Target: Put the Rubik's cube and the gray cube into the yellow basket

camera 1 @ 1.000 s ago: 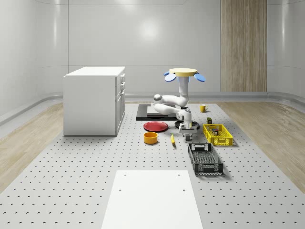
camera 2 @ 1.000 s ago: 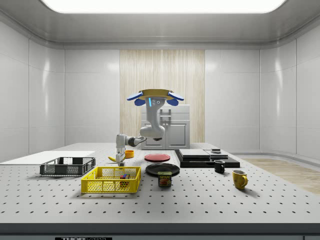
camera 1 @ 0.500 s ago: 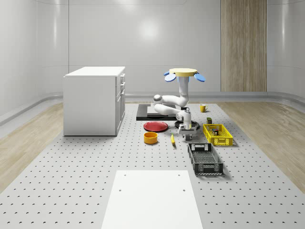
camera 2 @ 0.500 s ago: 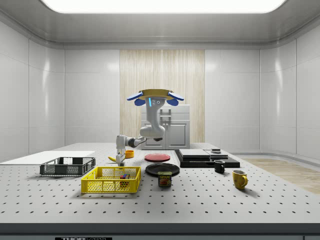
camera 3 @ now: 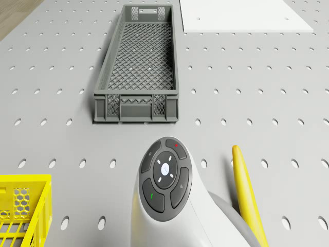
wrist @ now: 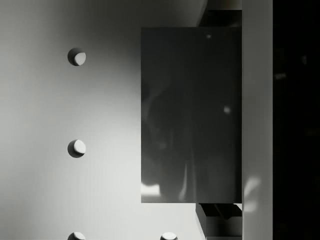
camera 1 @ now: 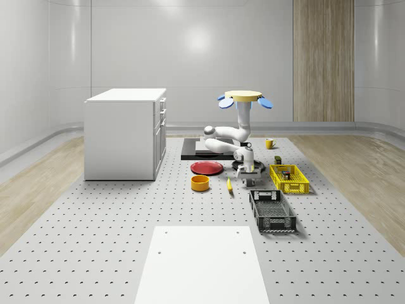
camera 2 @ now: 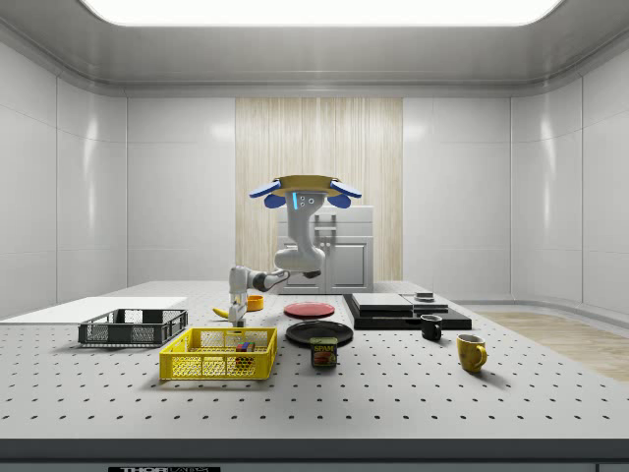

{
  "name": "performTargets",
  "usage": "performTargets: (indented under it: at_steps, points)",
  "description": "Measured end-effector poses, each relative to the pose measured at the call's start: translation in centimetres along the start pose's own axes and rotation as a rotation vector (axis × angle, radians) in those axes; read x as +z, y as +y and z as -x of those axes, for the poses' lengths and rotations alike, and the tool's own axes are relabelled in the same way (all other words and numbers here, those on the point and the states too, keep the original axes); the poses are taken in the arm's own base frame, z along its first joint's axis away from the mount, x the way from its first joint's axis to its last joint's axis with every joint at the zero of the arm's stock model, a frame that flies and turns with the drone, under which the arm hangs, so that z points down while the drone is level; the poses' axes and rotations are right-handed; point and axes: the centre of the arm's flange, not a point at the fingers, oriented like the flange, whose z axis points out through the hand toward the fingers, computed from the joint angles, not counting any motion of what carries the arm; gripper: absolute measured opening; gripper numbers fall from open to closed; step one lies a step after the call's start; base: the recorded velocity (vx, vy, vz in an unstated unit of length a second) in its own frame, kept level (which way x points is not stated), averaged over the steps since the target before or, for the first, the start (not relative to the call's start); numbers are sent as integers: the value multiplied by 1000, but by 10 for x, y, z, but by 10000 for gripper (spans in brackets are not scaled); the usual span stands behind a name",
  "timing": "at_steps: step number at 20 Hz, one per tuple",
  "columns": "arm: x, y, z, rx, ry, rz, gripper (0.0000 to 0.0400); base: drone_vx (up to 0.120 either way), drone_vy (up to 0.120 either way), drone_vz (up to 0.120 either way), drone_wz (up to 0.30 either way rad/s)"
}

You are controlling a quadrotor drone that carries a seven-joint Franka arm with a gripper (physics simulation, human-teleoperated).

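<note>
The drone (camera 1: 245,97) hovers above the back of the table, its arm bent down towards the table's middle. My gripper (camera 1: 248,178) hangs just above the tabletop between the banana (camera 1: 229,184) and the yellow basket (camera 1: 297,189). The wrist view has the gray cube (wrist: 190,115) close up, with a finger (wrist: 220,17) against each of two opposite faces; the gripper is shut on it. In the side view the gripper (camera 2: 237,313) is beyond the yellow basket (camera 2: 218,366). A Rubik's cube (camera 2: 242,346) lies inside that basket.
A dark grey crate (camera 1: 272,211) stands near the gripper, in front of the basket. An orange bowl (camera 1: 200,183), a red plate (camera 1: 207,167), a white cabinet (camera 1: 125,133) and a white sheet (camera 1: 199,263) lie towards the whole-scene view's left. A can (camera 2: 323,351) and mugs (camera 2: 471,351) stand on the side view's right.
The gripper has come down a little to the gray cube at the tabletop. The drone has stayed in place.
</note>
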Motion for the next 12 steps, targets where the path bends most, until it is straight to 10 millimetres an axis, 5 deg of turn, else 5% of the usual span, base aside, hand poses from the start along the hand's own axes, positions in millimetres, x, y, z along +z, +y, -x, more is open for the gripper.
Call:
performTargets:
  at_steps: [6,12]
  points:
    - [1,1,1,0,0,0,297,0,0,0,0]
    - [1,1,1,0,0,0,261,0,0,0,0]
